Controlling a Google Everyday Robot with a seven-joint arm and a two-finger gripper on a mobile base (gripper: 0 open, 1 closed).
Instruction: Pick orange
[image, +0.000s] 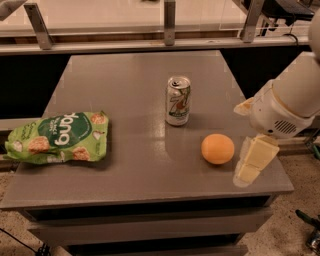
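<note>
The orange (217, 148) is a round, plain orange fruit resting on the grey table (125, 90), right of centre near the front edge. My gripper (248, 134) comes in from the right on a white arm, just to the right of the orange and a little above the table. Its cream fingers are spread apart and empty; the lower finger (256, 159) hangs close beside the orange, the upper one (243, 106) sits further back. Nothing is held.
A silver-green soda can (178, 100) stands upright behind and left of the orange. A green snack bag (60, 137) lies at the table's left edge, partly overhanging it. A railing with metal posts (169, 20) runs behind the table.
</note>
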